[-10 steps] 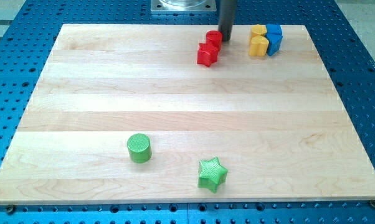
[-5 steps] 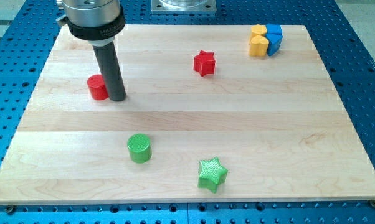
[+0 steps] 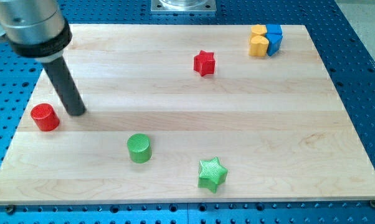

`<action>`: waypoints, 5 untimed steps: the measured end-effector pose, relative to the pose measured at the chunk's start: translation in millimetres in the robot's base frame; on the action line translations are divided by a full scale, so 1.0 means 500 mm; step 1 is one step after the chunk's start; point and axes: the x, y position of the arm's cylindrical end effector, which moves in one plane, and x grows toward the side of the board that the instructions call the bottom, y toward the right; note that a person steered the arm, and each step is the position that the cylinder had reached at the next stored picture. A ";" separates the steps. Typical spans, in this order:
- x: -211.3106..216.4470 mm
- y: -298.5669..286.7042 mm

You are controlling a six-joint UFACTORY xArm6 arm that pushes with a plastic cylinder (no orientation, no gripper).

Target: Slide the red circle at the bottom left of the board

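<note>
The red circle lies near the board's left edge, a little below mid-height. My tip stands on the board just to its right, a small gap apart. The rod rises up and to the left to the arm's grey end at the view's top left corner.
A red star lies at upper middle. A green circle and a green star lie near the bottom. Yellow blocks and blue blocks cluster at the top right. The wooden board sits on a blue perforated table.
The red circle has moved from beside the red star at the top, across the board, down to the left edge. My tip has followed it left and down.
</note>
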 end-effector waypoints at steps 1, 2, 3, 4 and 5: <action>-0.026 -0.044; 0.033 -0.072; 0.024 -0.075; 0.071 -0.113; 0.182 -0.115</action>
